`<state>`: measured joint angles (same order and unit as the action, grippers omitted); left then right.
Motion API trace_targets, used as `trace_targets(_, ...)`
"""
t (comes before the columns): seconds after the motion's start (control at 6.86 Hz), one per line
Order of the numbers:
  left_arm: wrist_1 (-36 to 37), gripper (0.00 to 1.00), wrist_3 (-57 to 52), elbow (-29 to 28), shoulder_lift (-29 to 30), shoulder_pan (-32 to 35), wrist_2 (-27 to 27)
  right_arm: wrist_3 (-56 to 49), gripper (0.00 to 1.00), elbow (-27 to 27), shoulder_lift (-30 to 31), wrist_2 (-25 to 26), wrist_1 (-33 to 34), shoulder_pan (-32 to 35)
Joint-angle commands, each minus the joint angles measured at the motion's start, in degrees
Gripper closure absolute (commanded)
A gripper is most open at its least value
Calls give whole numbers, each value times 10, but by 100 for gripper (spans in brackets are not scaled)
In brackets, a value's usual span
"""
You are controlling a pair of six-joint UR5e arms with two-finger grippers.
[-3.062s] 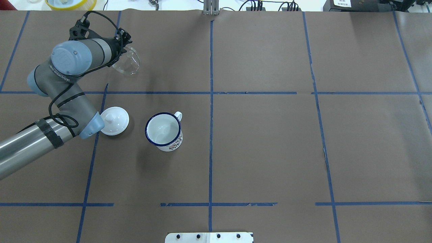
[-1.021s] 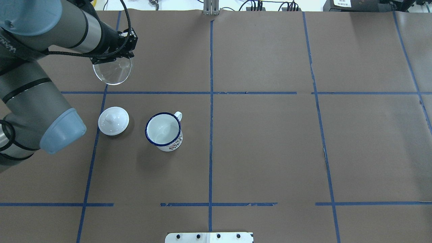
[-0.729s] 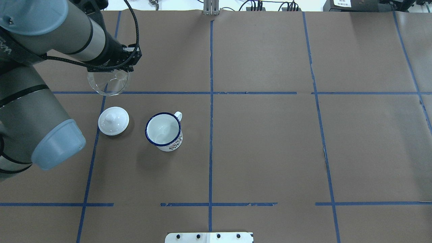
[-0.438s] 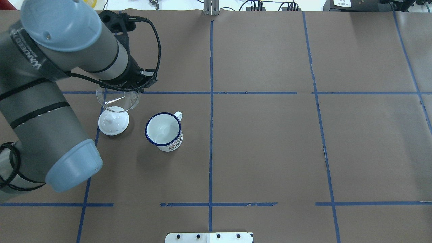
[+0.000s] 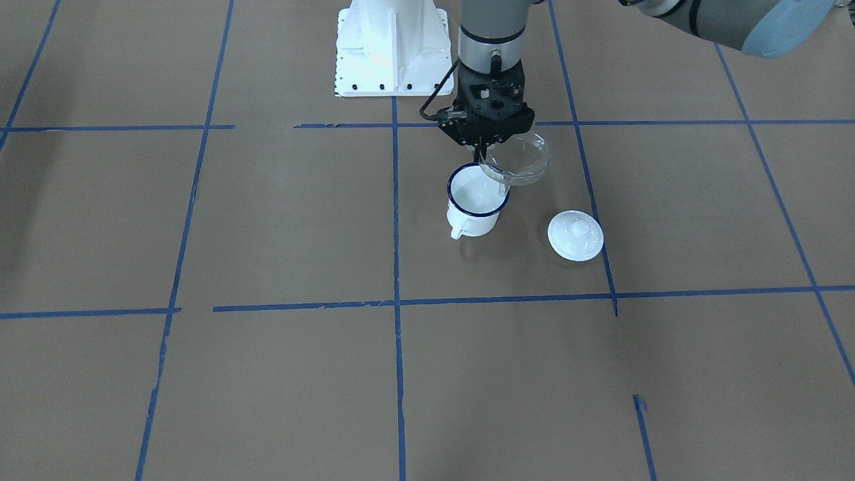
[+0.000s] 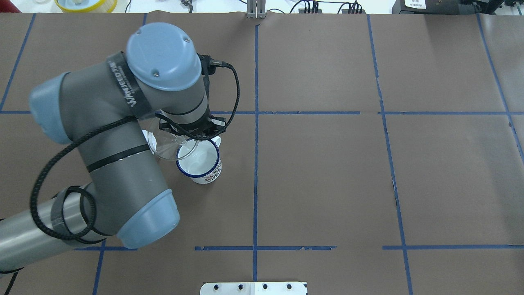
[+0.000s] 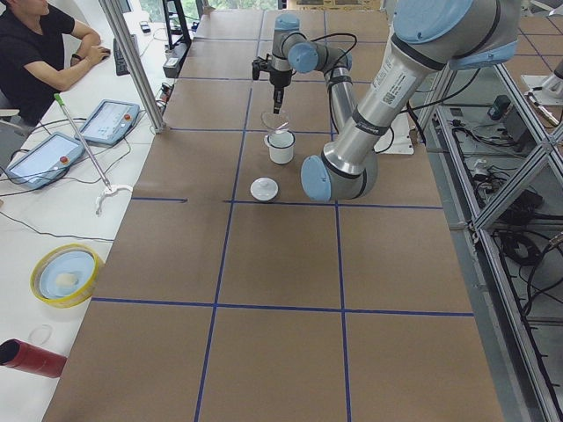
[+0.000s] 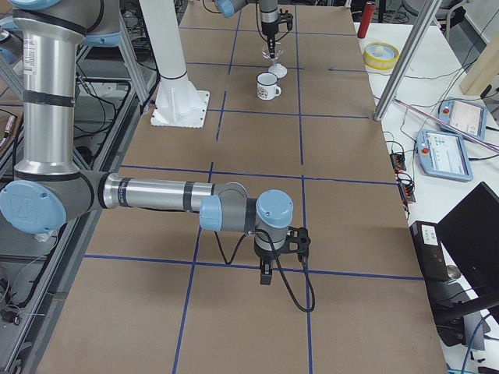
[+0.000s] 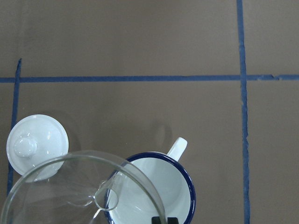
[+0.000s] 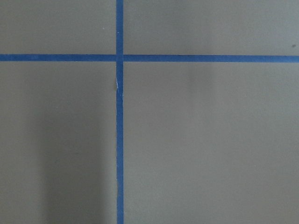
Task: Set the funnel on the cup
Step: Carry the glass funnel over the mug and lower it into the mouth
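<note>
The cup [image 5: 473, 200], a white enamel mug with a dark blue rim, stands upright on the brown table; it also shows in the overhead view [image 6: 201, 166] and the left wrist view [image 9: 163, 186]. My left gripper [image 5: 483, 151] is shut on the rim of the clear funnel [image 5: 518, 160] and holds it wide end up just above the cup. The funnel [image 9: 79, 189] is offset toward the lid side, with its spout over the cup's rim. My right gripper [image 8: 265, 274] hovers low over the table far from the cup; I cannot tell if it is open.
A round white lid with a knob [image 5: 575, 235] lies on the table beside the cup, on the funnel's side, also in the left wrist view [image 9: 36, 144]. The white robot base [image 5: 391, 47] stands behind. Blue tape lines cross the table.
My left arm carried the funnel from the far left of the table, past the lid, to just above the cup's rim. Cup and lid have not moved.
</note>
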<state>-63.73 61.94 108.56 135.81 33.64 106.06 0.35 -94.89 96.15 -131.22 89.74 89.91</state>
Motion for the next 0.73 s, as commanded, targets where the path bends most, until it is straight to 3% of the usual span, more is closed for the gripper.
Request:
trace_targets(0.0,8,100,-29,-29,17,-19,-1,0,0,0,0,0,0,0)
trace_targets(0.58,-29,100,-32,-62,11,-49,1,0,0,0,0,0,0,0)
